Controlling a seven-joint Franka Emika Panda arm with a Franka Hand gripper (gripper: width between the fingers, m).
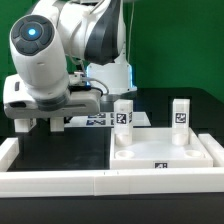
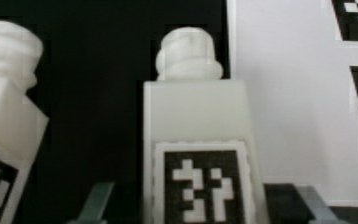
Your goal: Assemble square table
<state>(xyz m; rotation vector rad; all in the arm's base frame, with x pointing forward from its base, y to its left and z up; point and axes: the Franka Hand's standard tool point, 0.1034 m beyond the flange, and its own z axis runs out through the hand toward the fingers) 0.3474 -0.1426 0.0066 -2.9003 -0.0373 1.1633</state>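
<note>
Exterior view, arm: the big white Panda fills the exterior view's left, bent low over the black table (image 1: 70,150).
Exterior view, gripper (image 1: 42,125): pointing down, close to the table; a white leg's end shows between its fingers.
Exterior view, tabletop (image 1: 165,152): the white square tray lies flat at the exterior view's right, rim up, well apart from the gripper.
Exterior view, left upright leg (image 1: 123,114): standing at the tabletop's far edge, tag facing the camera.
Exterior view, right upright leg (image 1: 180,112): standing upright too, at the same far edge.
Exterior view, marker board (image 1: 97,120): flat on the table, between the gripper and the left upright leg.
Exterior view, border rail (image 1: 60,180): a long white rail runs along the front.
Wrist view, centre leg (image 2: 197,120): right between the two dark fingertips (image 2: 98,200), tag showing.
Wrist view, gripper (image 2: 197,205): jaws narrow, bracketing the centre leg; whether the pads press on it, I cannot tell.
Wrist view, second leg (image 2: 7,100): just beside the centre leg, a dark gap between them.
Wrist view, white tagged sheet (image 2: 300,60): on the centre leg's other side.
</note>
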